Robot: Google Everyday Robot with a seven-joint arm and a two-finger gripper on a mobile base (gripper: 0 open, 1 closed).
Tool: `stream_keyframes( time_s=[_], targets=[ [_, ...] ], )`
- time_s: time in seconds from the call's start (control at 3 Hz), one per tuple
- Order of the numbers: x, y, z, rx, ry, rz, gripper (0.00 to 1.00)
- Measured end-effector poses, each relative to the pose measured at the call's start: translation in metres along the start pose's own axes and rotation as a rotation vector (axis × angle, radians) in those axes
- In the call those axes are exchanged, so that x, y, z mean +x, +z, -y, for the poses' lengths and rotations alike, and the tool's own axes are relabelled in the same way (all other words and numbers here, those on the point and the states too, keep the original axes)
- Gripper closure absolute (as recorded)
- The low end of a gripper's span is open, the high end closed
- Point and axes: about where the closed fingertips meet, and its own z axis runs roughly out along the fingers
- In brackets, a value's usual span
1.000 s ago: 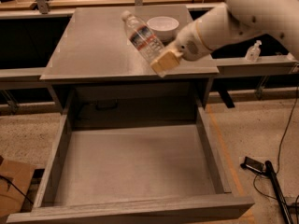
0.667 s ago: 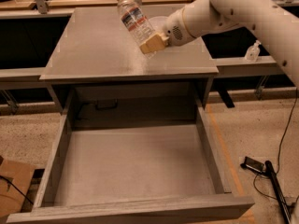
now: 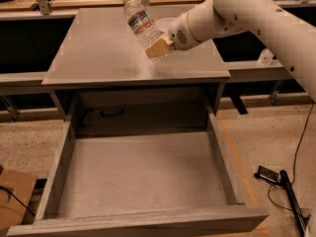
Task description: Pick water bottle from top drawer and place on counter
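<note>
The water bottle (image 3: pixel 140 23) is clear with a white cap and a red-and-white label. It is tilted, cap up and to the left, and held above the counter (image 3: pixel 98 53). My gripper (image 3: pixel 159 47) is shut on the bottle's lower end, its tan fingers (image 3: pixel 157 47) clamping it. The white arm reaches in from the upper right. The top drawer (image 3: pixel 143 177) is pulled wide open below the counter, and its flat grey bottom is bare.
A white bowl (image 3: pixel 165 22) stands on the counter behind the gripper, partly hidden. A small pump dispenser bottle (image 3: pixel 266 57) sits on a shelf at right. Cables and a black device (image 3: pixel 276 179) lie on the floor at right. A cardboard piece (image 3: pixel 12 201) is at lower left.
The gripper has carried the bottle to the left over the counter, and now sits slightly lower than 0.7 s ago. The drawer has not moved.
</note>
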Motion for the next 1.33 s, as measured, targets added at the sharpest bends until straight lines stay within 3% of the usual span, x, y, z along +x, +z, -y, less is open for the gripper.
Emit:
stream_keyframes(
  time_s=[0.33,1.0,1.33],
  targets=[
    [-0.003,0.038,0.016,0.012,-0.029,-0.052,0.82],
    [-0.022,0.116,0.045,0.015,-0.047,-0.135,0.35],
    [-0.022,0.133,0.053,0.027,-0.04,-0.155,0.13]
  ],
)
